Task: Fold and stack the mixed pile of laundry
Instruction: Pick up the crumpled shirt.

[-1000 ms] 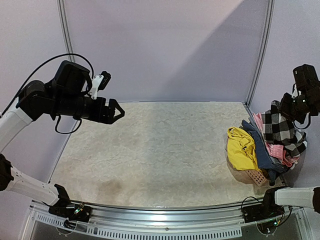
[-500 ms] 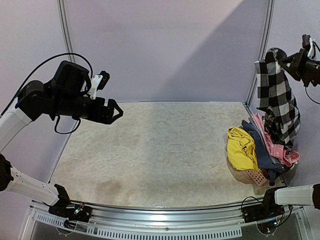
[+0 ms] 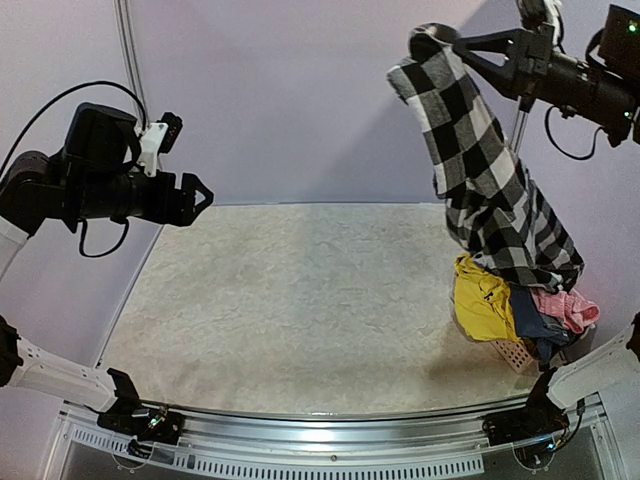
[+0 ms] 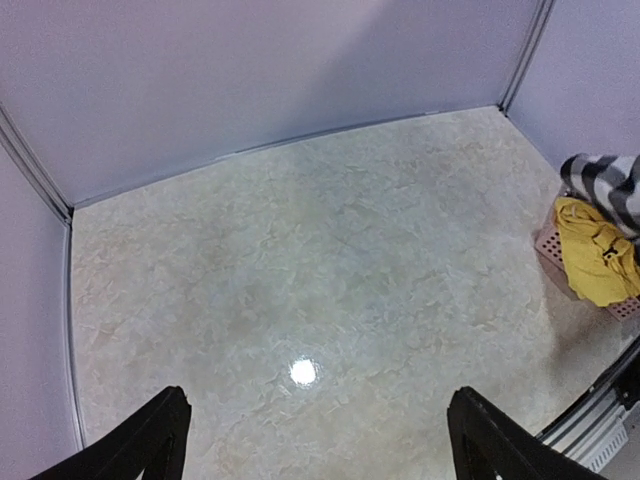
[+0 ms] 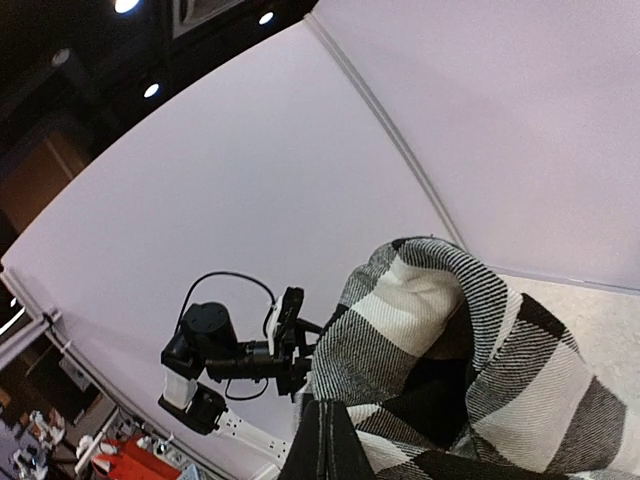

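Note:
My right gripper (image 3: 457,43) is high above the table's right side, shut on the top of the black-and-white checked shirt (image 3: 485,175). The shirt hangs long, its lower end still resting on the pile. In the right wrist view the shut fingers (image 5: 325,425) pinch the checked cloth (image 5: 440,350). Below lie the bright yellow garment (image 3: 480,300), the pink one (image 3: 572,308) and the blue-grey one (image 3: 528,325), heaped on the salmon basket (image 3: 510,352). My left gripper (image 3: 203,193) hovers open and empty at the far left; its fingers (image 4: 160,435) frame bare table, with the yellow garment (image 4: 598,250) at that view's right edge.
The marbled beige table (image 3: 300,300) is bounded by lilac walls with a metal post at the back left (image 3: 128,60). A metal rail (image 3: 320,430) runs along the near edge. The pile sits close to the right wall.
My right gripper has risen and swung left, pulling the checked shirt up out of the pile until it hangs long. My left arm has drawn back to the left.

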{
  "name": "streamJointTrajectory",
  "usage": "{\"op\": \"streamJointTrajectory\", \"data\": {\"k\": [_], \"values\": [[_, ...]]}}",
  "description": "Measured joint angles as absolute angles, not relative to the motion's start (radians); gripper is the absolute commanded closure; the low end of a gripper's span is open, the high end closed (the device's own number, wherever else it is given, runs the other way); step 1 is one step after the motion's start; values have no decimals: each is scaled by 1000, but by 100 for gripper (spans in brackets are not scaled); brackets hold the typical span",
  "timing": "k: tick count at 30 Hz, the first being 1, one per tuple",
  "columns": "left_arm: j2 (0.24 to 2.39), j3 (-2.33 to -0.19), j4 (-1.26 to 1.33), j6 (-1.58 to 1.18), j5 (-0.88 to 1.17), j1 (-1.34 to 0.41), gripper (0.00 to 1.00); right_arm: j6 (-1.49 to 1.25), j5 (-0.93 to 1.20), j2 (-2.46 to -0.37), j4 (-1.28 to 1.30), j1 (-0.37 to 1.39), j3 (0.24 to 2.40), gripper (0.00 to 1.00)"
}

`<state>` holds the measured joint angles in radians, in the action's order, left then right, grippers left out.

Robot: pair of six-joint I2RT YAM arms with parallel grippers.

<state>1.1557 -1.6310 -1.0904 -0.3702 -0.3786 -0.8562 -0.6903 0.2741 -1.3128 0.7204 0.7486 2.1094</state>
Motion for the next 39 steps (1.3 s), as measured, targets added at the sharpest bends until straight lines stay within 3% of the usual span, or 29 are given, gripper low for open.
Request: {"op": "streamJointTrajectory", "data": {"k": [5,17,19,26,30,35,39], "values": [[1131,-1654,-1123,-367,-428,-854,9,-599,165,-1504,686,949,2296,100],[1035,-1644,-1185,-372,-466,-852,9,-580,154,-1643,560,975,2392,100],[1018,-1635,-1187,-377,-466,-853,9,-566,137,-1610,554,975,2312,100],[950,-1506,-1181,-424,-455,-852,9,-550,6,-1317,570,976,1600,100],[948,-1435,-1169,-451,-428,-852,9,-573,-82,-1142,633,975,1308,100],[1011,-1388,-1121,-473,-374,-852,10,-582,-154,-978,672,975,1221,100],[1096,-1378,-1078,-492,-337,-852,10,-578,-165,-960,679,975,1214,100]]}}
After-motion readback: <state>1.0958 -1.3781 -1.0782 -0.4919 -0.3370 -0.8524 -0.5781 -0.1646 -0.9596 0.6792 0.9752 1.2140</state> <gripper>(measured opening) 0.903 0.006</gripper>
